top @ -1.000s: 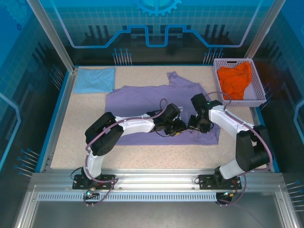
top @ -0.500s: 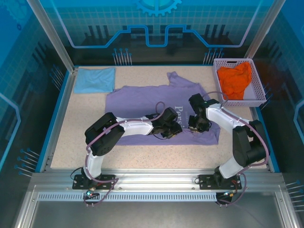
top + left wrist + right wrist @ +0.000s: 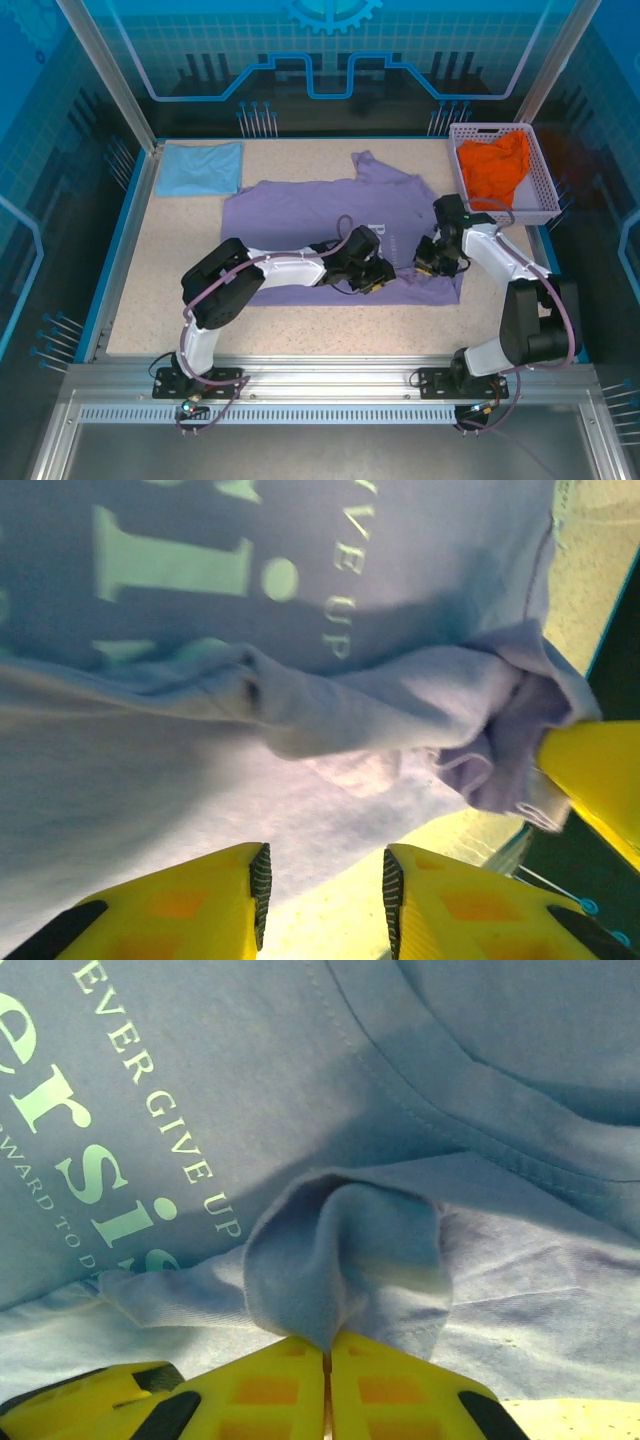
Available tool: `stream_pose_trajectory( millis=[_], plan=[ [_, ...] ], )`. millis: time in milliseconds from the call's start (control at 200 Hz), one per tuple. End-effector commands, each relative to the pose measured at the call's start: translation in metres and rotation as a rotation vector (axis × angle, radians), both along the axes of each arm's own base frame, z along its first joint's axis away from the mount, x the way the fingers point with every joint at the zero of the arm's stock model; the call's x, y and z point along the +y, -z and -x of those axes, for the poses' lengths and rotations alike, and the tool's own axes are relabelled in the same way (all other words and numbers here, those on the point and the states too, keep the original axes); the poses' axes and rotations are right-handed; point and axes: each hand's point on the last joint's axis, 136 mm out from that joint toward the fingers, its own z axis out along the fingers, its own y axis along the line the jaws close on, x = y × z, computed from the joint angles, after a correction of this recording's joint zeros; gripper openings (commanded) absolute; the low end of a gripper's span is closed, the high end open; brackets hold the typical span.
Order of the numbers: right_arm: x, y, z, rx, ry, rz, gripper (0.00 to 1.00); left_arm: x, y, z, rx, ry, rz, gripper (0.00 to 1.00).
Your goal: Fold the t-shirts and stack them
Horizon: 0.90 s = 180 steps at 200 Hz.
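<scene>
The limp, light lavender t-shirt (image 3: 300, 212) bunches where the right hand (image 3: 326, 1348) pinches a fold beside its lettering (image 3: 105, 1160); the left hand (image 3: 322, 880), spread, should grip the hem near that lettering.

Large lavender-purple t-shirt (image 3: 300, 215) spread flat at centre, white lettering facing up, cloth near its right hem bunched into a raised fold, light blue t-shirt (image 3: 200, 168) folded flat at the far-left corner, orange t-shirt (image 3: 495, 170) crumpled inside the lattice basket (image 3: 512, 216) far right
</scene>
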Motion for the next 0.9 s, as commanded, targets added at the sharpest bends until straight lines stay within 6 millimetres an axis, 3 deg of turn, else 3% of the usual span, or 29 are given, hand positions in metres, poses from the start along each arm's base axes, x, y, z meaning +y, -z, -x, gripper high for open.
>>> stream_pose_trajectory(
  millis=[0,125,145,540,895],
  plan=[
    [0.002,0.002,0.004,-0.001,0.016,-0.086,0.09,-0.017,0.000,0.007,0.040,0.024,0.036,0.37],
    [-0.006,0.001,-0.002,-0.020,0.050,-0.112,0.09,-0.016,0.006,0.007,0.036,0.005,-0.016,0.38],
    [-0.006,0.007,0.005,0.001,0.054,-0.118,0.09,-0.016,0.006,0.007,0.037,0.002,-0.021,0.37],
    [-0.009,0.020,0.004,0.008,0.093,-0.173,0.09,-0.026,0.013,0.006,0.056,-0.083,-0.118,0.35],
    [-0.017,0.020,0.005,-0.005,0.133,-0.174,0.09,-0.028,0.026,0.006,0.054,-0.127,-0.203,0.29]
  ],
)
